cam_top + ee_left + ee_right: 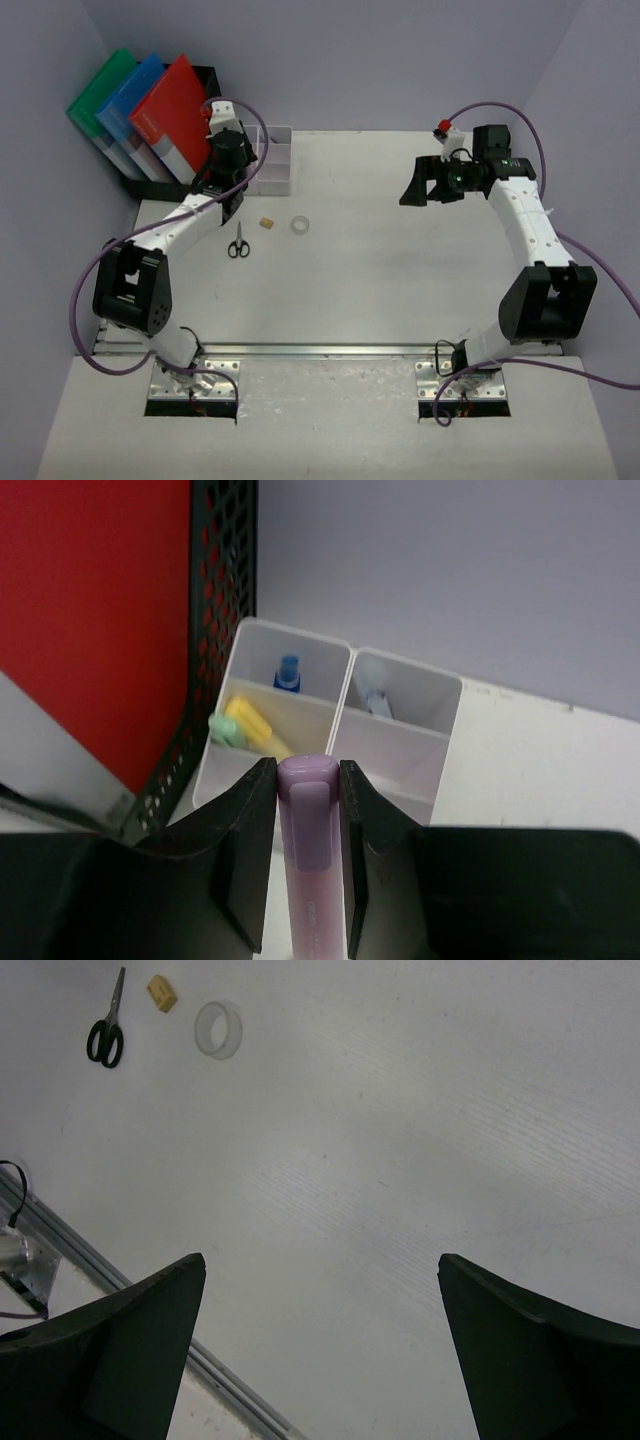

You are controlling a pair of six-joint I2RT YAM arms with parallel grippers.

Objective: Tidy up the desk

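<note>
Several pens (256,727) occupy the tray (396,756); left gripper (307,772) clamps a purple marker (308,825), right gripper (320,1262) gapes.

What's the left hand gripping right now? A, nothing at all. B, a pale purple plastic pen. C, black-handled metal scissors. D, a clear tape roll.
B: the left wrist view shows the left hand shut on the pale purple plastic pen, its capped end poking out between the jaws.

The large flat white rectangular desk (400,290) lies level and matte. Its silver metal rail (330,349) runs along the 6 o'clock edge.
</note>
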